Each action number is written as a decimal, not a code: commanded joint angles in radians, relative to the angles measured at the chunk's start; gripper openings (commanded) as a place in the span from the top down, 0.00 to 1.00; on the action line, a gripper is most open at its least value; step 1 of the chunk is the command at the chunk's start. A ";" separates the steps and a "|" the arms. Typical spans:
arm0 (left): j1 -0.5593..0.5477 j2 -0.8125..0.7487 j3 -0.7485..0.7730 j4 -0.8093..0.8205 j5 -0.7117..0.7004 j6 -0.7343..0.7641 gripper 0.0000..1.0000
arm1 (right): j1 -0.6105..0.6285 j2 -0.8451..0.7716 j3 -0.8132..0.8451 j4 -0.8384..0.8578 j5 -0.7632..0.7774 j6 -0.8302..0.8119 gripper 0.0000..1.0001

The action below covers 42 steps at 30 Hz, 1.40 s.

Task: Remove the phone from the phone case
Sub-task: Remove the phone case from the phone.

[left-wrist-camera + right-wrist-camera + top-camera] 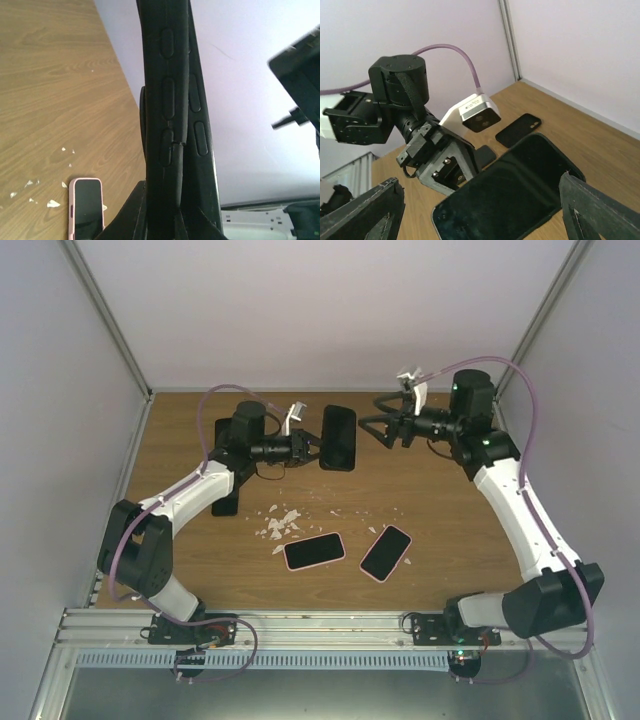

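My left gripper (312, 448) is shut on one long edge of the black phone in its black case (338, 438) and holds it above the table. In the left wrist view the phone and case (170, 100) stand edge-on between my fingers (131, 215) as two dark layers side by side. My right gripper (384, 430) is open and empty, just right of the phone and facing it. In the right wrist view the phone's dark screen (510, 195) lies between my spread fingers (365, 215), and the left gripper (440, 160) is behind it.
Two pink-cased phones (314, 550) (386, 553) lie on the table near the front middle, one also in the left wrist view (86, 207). White scraps (280, 523) lie beside them. A loose black case (518, 129) lies under the left arm (225, 502). Walls enclose the table.
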State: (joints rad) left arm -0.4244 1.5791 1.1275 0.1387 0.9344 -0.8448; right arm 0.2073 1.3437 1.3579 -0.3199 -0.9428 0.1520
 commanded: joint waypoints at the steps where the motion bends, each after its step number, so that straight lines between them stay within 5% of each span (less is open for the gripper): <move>1: 0.015 -0.023 -0.024 0.055 -0.036 -0.118 1.00 | 0.116 -0.033 0.024 -0.113 0.253 -0.265 0.16; 15: 0.057 0.006 -0.087 0.114 -0.031 -0.334 1.00 | 0.426 -0.010 -0.066 -0.090 0.749 -0.605 0.26; 42: 0.073 0.005 -0.115 0.134 -0.006 -0.402 1.00 | 0.587 0.082 -0.159 0.047 1.049 -0.784 0.42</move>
State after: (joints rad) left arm -0.3550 1.5906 1.0195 0.1619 0.8871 -1.2366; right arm 0.7822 1.4101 1.2236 -0.3092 0.0490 -0.5930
